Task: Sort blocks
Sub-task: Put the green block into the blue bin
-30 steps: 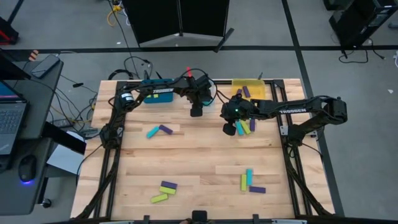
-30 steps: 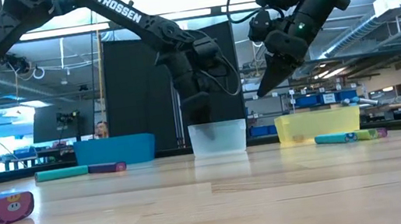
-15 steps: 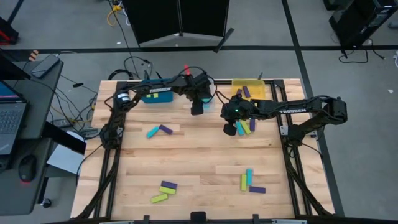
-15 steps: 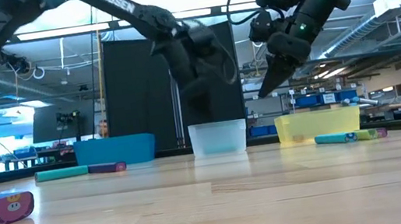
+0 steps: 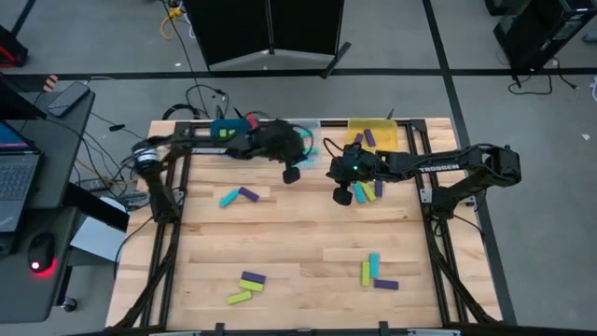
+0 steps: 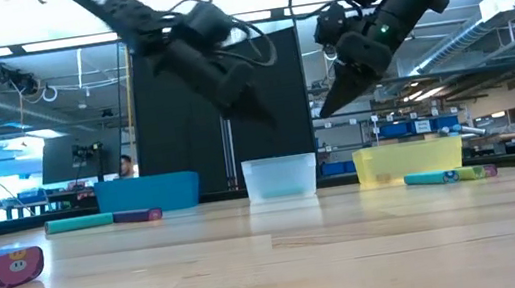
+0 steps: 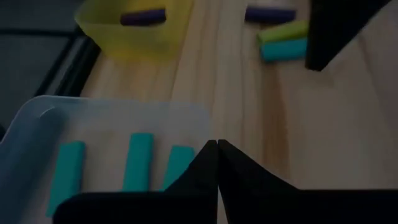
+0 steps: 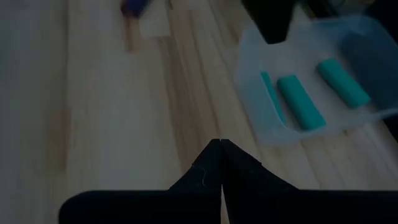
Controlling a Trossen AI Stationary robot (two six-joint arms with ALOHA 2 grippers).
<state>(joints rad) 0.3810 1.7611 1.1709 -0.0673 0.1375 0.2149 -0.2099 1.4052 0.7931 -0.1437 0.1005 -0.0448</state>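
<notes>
Overhead, the tabletop (image 5: 298,243) carried scattered blocks (image 5: 373,271), and three cyan ones lay inside the clear bin (image 7: 37,124). Both arms hung above the far side: the left pincer (image 5: 292,175) pressed together and empty, the right pincer (image 5: 341,196) likewise, beside a block cluster (image 5: 366,191).

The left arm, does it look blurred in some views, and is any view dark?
High and low views: the left arm is smeared by motion, the right arm sharp. Both wrist views: dim, the shut left gripper and right gripper only black silhouettes.
</notes>
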